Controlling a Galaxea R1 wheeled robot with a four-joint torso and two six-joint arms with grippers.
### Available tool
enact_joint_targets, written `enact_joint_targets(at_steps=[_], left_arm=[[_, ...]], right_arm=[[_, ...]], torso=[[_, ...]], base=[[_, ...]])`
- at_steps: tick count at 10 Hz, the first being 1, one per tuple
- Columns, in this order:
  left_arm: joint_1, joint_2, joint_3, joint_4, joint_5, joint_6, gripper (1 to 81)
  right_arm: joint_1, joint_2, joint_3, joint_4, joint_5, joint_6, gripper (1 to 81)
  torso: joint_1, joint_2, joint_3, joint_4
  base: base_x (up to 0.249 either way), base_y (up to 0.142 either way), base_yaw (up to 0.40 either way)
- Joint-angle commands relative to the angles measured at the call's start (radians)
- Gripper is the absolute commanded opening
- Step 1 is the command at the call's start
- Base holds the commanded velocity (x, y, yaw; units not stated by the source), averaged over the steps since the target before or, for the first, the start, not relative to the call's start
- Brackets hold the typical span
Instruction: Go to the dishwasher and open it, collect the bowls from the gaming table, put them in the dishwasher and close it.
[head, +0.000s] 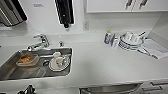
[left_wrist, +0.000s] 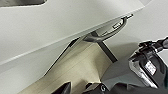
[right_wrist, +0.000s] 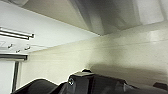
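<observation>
Dishwasher (head: 112, 88) sat under the white bench's (head: 100, 65) front edge, steel top showing. Sink (head: 10, 70) at the left end held dishes; plates (head: 130, 41) stood by the back wall. Claw states: cannot tell.

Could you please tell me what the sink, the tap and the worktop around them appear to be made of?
The sink looks like brushed stainless steel: grey, with soft streaky reflections. The tap seems polished chrome-like metal, bright with sharp highlights. The worktop is smooth, uniform white, probably laminate or a solid-surface material; the look leaves that open.
</observation>
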Motion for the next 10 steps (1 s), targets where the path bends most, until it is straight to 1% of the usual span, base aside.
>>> enact_joint_targets(at_steps=[1, 2, 3, 4, 6, 8, 9, 10], left_arm=[[-0.079, -0.034, 0.018, -0.017, 0.022, -0.001, 81.1], [-0.079, -0.024, 0.013, -0.017, 0.02, 0.001, 81.1], [-0.079, -0.012, 0.013, -0.017, 0.02, 0.002, 81.1], [-0.078, 0.0, 0.013, -0.014, 0.02, 0.004, 81.1], [-0.078, 0.003, 0.013, -0.01, 0.005, 0.004, 81.1], [-0.079, 0.009, 0.013, -0.008, 0.002, 0.005, 81.1], [-0.079, 0.008, 0.013, -0.008, 0.002, 0.007, 81.1], [-0.079, 0.009, 0.013, -0.008, 0.002, 0.007, 81.1]], right_arm=[[0.222, -0.058, 0.099, 0.144, -0.137, 0.113, 81.1], [0.257, -0.061, 0.104, 0.156, -0.158, 0.185, 81.1], [0.285, -0.068, 0.102, 0.16, -0.158, 0.239, 81.1], [0.303, -0.082, 0.097, 0.157, -0.149, 0.32, 81.1], [0.335, -0.082, 0.067, 0.158, -0.141, 0.391, 81.1], [0.4, -0.088, 0.045, 0.156, -0.146, 0.461, 81.1], [0.434, -0.088, 0.036, 0.158, -0.149, 0.486, 81.1], [0.467, -0.085, 0.021, 0.158, -0.154, 0.531, 81.1]], torso=[[0.0, 0.0, 0.0, 0.0], [0.0, 0.0, 0.0, 0.0], [0.0, 0.0, 0.0, 0.0], [0.0, 0.0, 0.0, 0.0], [0.0, 0.0, -0.001, 0.0], [0.0, 0.0, -0.001, 0.0], [0.0, 0.0, -0.001, 0.0], [0.0, 0.001, -0.002, 0.0]], base=[[0.0, 0.0, 0.0], [0.0, 0.0, 0.0], [0.0, 0.0, 0.0], [0.0, 0.0, 0.0], [0.0, 0.0, 0.0], [0.0, 0.0, 0.0], [0.0, 0.0, 0.0], [0.0, 0.0, 0.0]])
